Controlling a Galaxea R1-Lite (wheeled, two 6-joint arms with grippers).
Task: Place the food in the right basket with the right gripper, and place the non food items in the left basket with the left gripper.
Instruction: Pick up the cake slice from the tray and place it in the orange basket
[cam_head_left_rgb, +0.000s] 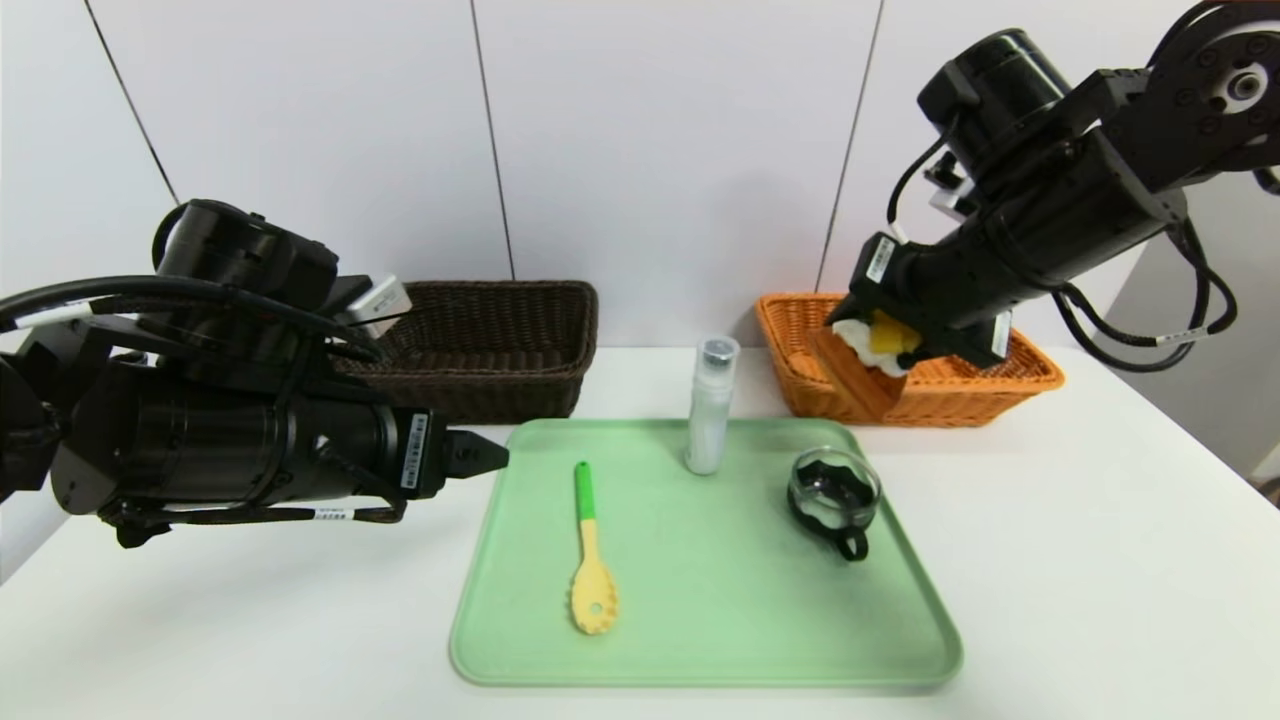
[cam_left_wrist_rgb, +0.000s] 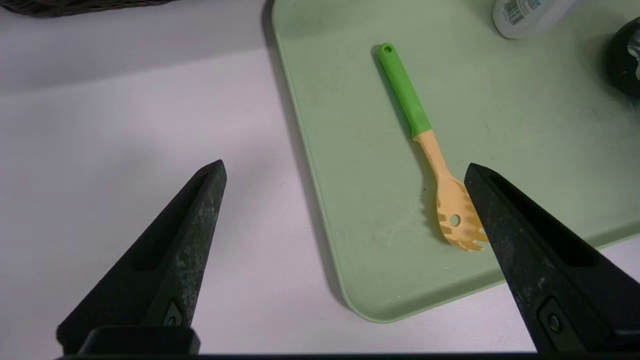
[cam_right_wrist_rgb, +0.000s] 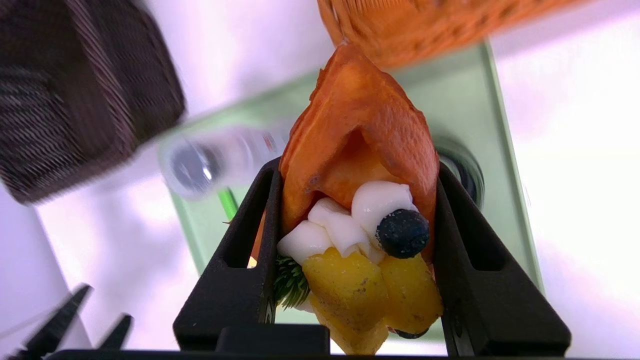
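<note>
Nearest, the yellow slotted spoon (cam_head_left_rgb: 590, 560) lay on the green tray (cam_head_left_rgb: 700, 650), its green handle pointing away, and the tray sat on the white table (cam_head_left_rgb: 260, 640). The small glass cup (cam_head_left_rgb: 835, 490) stood near the tray's right side. Left of it, the left end effector (cam_left_wrist_rgb: 345, 170) hovered beside the tray, fingers wide apart and holding nothing. Farther back, the slim white bottle (cam_head_left_rgb: 710, 410) stood near the tray's far edge. The right end effector (cam_right_wrist_rgb: 357, 200) was clamped on the cake wedge (cam_head_left_rgb: 865, 360), held up by the orange-tan basket (cam_head_left_rgb: 960, 390). The dark brown basket (cam_head_left_rgb: 490, 345) stood on the far left.
</note>
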